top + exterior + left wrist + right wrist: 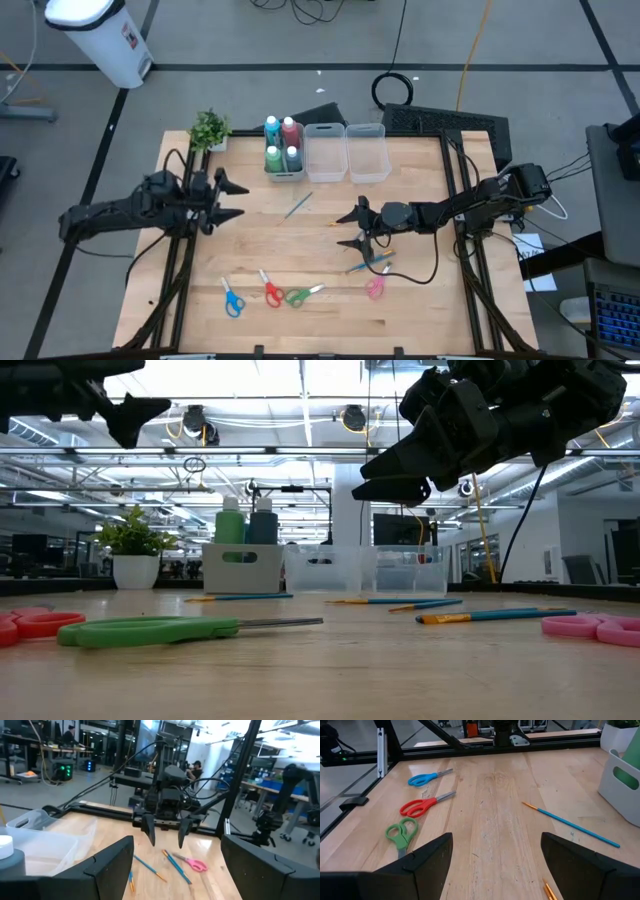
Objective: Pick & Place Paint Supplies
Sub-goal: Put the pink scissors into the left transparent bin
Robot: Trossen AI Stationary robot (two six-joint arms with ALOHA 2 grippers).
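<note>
Several small paint bottles (282,144) stand upright in a white bin (285,172) at the table's far side. Blue scissors (232,298), red scissors (269,289), green scissors (300,294) and pink scissors (375,288) lie flat near the front edge. One thin brush (298,205) lies mid-table, and other brushes (368,262) lie under the right arm. My left gripper (240,200) hovers open at the table's left, pointing right. My right gripper (341,230) hovers open mid-table above the wood, pointing left, with nothing between its fingers.
Two clear bins (325,152) (366,152) stand right of the bottle bin. A small potted plant (210,128) sits at the far left corner. Black frame rails (462,215) run along both table sides. A thin brush lies between the two grippers.
</note>
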